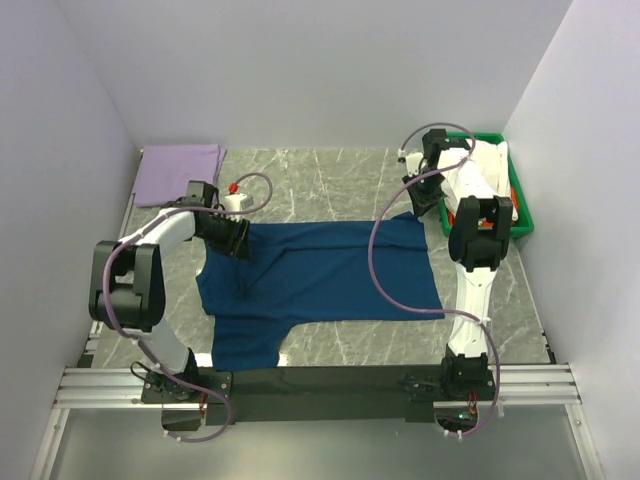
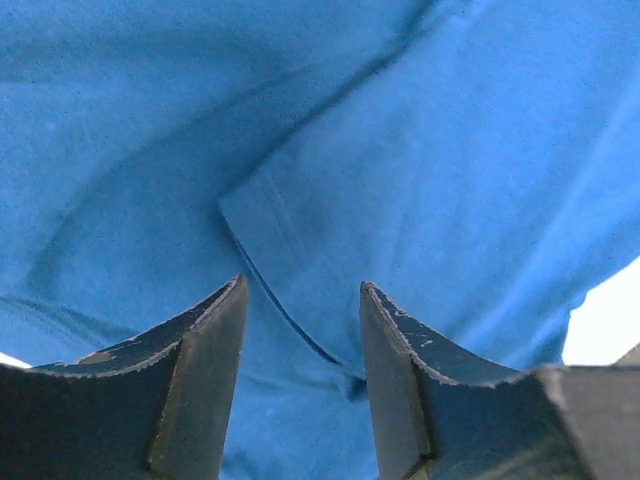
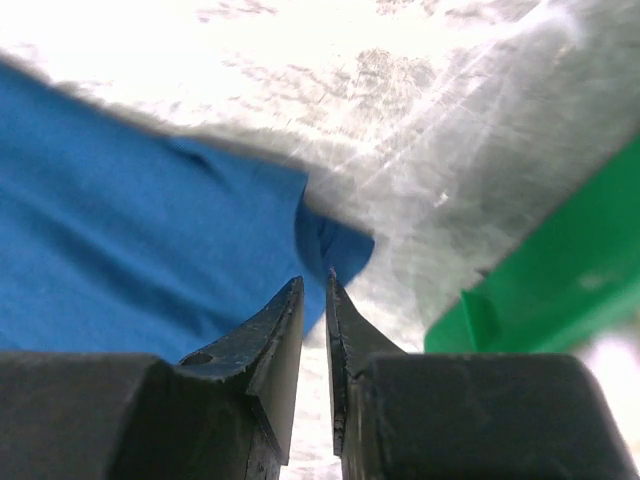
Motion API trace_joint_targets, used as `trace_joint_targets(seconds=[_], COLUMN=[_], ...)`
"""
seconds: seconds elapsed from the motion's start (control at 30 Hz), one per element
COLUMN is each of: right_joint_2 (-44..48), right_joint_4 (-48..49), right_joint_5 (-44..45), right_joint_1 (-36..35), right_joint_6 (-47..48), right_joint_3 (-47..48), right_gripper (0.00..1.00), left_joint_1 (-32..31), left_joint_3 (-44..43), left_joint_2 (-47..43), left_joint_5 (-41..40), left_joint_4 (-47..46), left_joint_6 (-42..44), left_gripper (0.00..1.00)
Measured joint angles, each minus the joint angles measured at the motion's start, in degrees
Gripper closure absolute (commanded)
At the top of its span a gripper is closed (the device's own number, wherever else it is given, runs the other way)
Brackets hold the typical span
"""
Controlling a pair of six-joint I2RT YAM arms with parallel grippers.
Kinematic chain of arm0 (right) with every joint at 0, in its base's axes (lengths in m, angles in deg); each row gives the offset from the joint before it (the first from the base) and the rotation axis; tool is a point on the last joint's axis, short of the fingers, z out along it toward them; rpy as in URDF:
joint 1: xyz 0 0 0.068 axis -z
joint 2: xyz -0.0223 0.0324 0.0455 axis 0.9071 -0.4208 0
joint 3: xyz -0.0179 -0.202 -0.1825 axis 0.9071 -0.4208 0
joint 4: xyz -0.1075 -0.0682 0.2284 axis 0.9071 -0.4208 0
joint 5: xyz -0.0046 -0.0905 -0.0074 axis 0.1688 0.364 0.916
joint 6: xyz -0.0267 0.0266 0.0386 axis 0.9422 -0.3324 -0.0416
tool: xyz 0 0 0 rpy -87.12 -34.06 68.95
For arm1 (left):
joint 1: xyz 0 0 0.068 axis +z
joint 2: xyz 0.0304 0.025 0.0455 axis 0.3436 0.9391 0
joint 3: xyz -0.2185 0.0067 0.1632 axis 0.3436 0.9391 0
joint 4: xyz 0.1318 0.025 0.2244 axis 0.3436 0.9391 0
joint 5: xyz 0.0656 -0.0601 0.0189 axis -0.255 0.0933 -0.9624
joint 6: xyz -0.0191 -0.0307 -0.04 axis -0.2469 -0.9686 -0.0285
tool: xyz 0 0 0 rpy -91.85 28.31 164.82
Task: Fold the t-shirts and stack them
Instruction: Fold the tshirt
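Hovering at navy t-shirt (image 1: 330,275) edges, nothing held.
Left gripper (image 2: 302,284) jaws apart over a fold; right gripper (image 3: 314,277) barely parted, shirt corner just ahead.

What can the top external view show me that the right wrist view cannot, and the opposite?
Only the top view: the lavender t-shirt at the far left corner, and the left arm. Only the right wrist view: the right jaws slightly apart, nothing between them, just short of a corner of the navy t-shirt. Both: that t-shirt, the green bin, the marble table.
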State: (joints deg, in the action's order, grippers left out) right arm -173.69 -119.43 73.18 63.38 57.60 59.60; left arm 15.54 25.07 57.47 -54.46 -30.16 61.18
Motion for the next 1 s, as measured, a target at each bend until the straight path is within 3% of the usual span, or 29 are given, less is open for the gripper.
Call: trace_joint_targets(seconds=[0.43,0.53,0.67,0.83,0.93,1.0], right_joint_2=[-2.1,-2.1,-2.1,-2.1,-2.1,-2.1], right_joint_4=[1.9,1.9,1.8,1.8,1.8,1.7], right_joint_5=[1.4,1.5,1.8,2.0,2.1,2.3], right_joint_1=[-0.3,-0.3,-0.3,-0.3,-0.3,-0.3], right_joint_6=[-2.7,-2.9,-2.9,-2.8,-2.8,-2.8], right_joint_3=[-0.7,-0.7,-0.7,-0.7,-0.7,-0.7], right_gripper=[0.80,0.80,0.80,0.80,0.80,0.80], left_joint_1=[-2.4,-3.1,-4.2,-5.5,-6.6,-7.6], left_joint_3=[-2.7,-2.9,-3.1,-3.1,-3.1,-2.9], left_joint_2=[8.0,8.3,8.4,7.1,4.4,2.3], left_joint_5=[-5.8,-6.3,-6.1,-5.9,-5.8,-5.9], left_joint_4=[-5.0,-5.2,-5.2,-4.5,-3.5,-3.4], left_joint_6=[-3.1,-3.4,-3.7,-2.7,-2.4,-2.0], left_gripper=[0.57,0.68,0.90,0.84,0.93,0.93])
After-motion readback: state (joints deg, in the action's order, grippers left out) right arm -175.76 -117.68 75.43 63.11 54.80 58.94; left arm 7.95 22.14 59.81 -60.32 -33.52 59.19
